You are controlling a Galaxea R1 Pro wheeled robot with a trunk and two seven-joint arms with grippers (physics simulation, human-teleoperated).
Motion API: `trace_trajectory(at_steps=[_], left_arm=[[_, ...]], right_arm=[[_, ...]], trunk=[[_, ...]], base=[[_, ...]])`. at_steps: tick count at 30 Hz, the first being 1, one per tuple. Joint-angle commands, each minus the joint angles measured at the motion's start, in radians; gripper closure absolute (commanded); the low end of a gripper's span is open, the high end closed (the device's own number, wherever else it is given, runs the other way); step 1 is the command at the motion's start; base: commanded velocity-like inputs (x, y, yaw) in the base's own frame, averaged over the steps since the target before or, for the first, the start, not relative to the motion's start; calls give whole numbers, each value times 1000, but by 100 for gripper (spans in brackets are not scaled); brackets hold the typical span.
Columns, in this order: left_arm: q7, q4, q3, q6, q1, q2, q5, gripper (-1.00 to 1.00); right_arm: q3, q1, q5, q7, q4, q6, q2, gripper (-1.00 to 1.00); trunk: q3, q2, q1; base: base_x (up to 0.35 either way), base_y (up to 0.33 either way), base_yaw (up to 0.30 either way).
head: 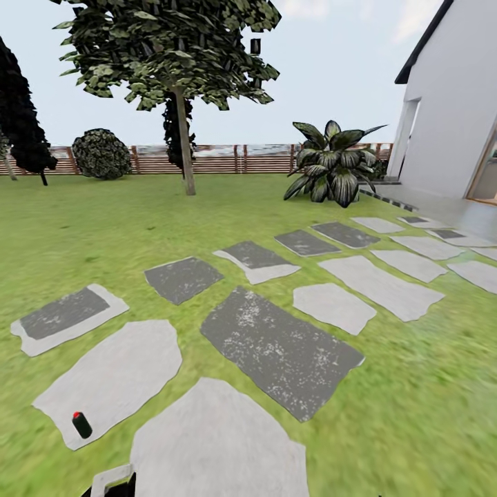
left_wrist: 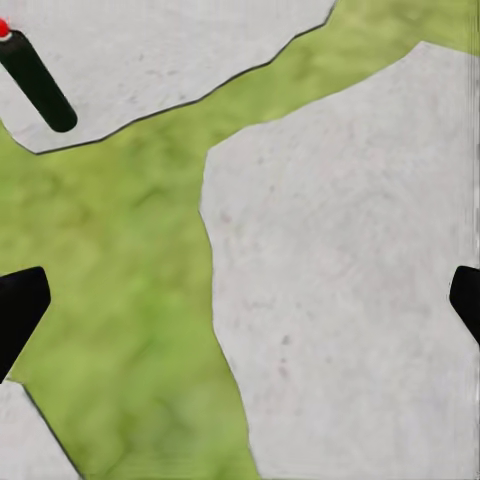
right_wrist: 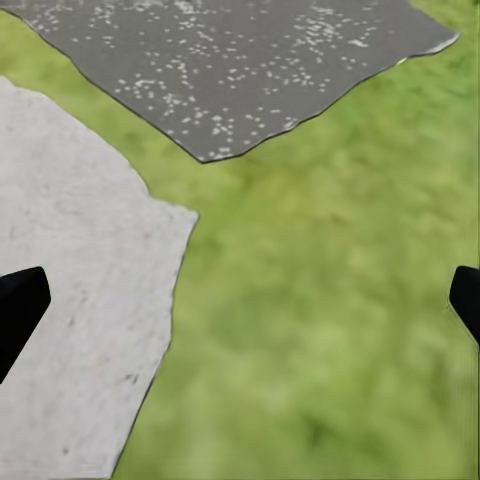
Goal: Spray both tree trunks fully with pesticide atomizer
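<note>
The pesticide atomizer (head: 81,424), a dark cylinder with a red cap, lies on a pale paving slab (head: 110,379) at the lower left of the head view. It also shows in the left wrist view as the atomizer (left_wrist: 35,80), well away from my left gripper (left_wrist: 240,305), which is open and empty over grass and stone. My right gripper (right_wrist: 240,305) is likewise open, hanging over grass beside a pale slab. Far across the lawn stands a tall tree with a bare grey-brown trunk (head: 183,141).
Grey and pale stepping stones (head: 279,348) run from the foreground to a white house (head: 455,103) at the right. A broad-leaved plant (head: 331,169), a round bush (head: 101,153) and a brown slat fence (head: 228,159) line the back. Green lawn (head: 83,221) spreads left.
</note>
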Motion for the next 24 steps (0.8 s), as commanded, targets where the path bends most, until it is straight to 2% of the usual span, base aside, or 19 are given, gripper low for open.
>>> trace_trajectory(at_steps=[1,24], left_arm=[[0,0,0,0,0,0,0,-100],[0,0,0,0,0,0,0,-100]], right_arm=[[0,0,0,0,0,0,0,-100],[0,0,-1,-3,-1,-2,0,-100]], trunk=[[0,0,0],[0,0,0]], base=[[295,-141,0],[295,-141,0]])
